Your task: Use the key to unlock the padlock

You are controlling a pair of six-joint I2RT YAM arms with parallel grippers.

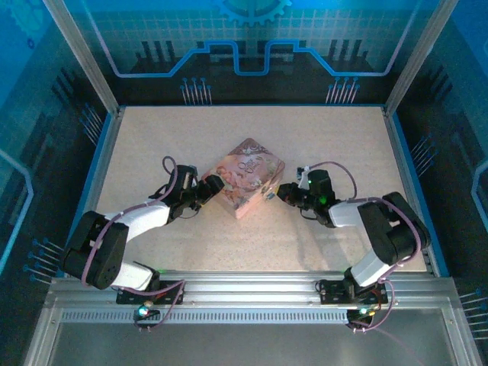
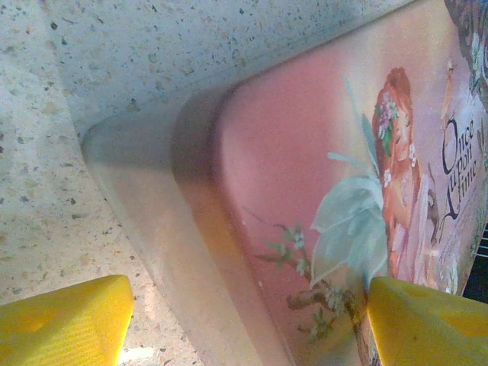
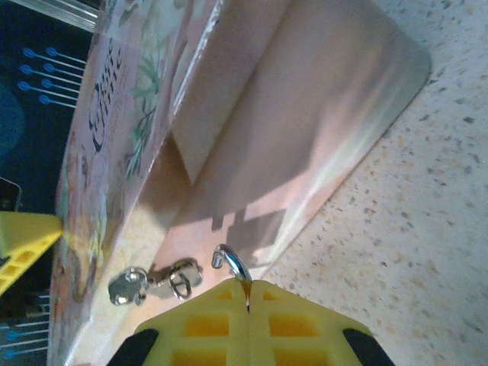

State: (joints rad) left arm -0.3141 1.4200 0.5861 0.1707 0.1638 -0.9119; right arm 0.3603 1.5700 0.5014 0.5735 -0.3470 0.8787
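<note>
Right now the right gripper (image 3: 248, 286) has its yellow pads pressed flat together. In the seam between them we see the end of a thin silvery hook, pinched at the very tip. Just above that tip curves the rest of the hook, which we read as the shackle of the padlock (image 3: 231, 263). We cannot make out its dark body or the key.

Just left of the hook in the right wrist view, small silvery latch pieces (image 3: 152, 282) lie against the front wall of the pink tin (image 3: 305, 114). The tin's lid carries a painted figure and lettering.

The left gripper (image 2: 244, 328) stands spread wide. One yellow finger (image 2: 69, 324) hangs over the speckled table (image 1: 320, 244) and the other over the painted lid, so the tin's rounded edge runs between them. We cannot tell whether either finger touches the tin.

From above, we see the tin lying turned on the diagonal near the middle of the table, with a gripper on each side. The left gripper is at the tin's left edge and the right gripper at its lower right side, where the latch hangs. Both arms bend outward from there and fold back to their bases at the near edge.
</note>
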